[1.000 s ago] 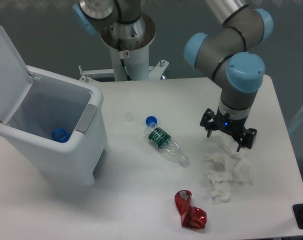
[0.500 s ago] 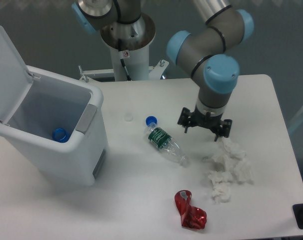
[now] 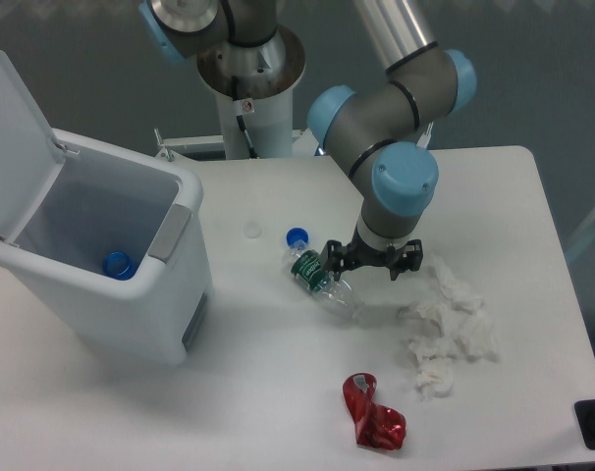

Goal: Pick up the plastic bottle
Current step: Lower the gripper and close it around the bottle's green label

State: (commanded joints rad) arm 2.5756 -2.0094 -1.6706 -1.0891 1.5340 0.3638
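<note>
1. On the white table [image 3: 278, 392], the small clear plastic bottle with a dark green label band [image 3: 322, 278] lies on its side near the middle, its neck end toward a loose round blue cap [image 3: 297, 236] just beside it.
2. Above and just right of the bottle's middle hangs the black two-finger gripper [image 3: 371, 265], fingers spread apart, holding nothing.
3. Right of the gripper lies crumpled white tissue [image 3: 448, 329]; a shiny red wrapper-like piece [image 3: 373, 413] sits nearer the front edge.
4. At left stands an open white bin [image 3: 101, 260] with a blue ring [image 3: 118, 265] inside.
</note>
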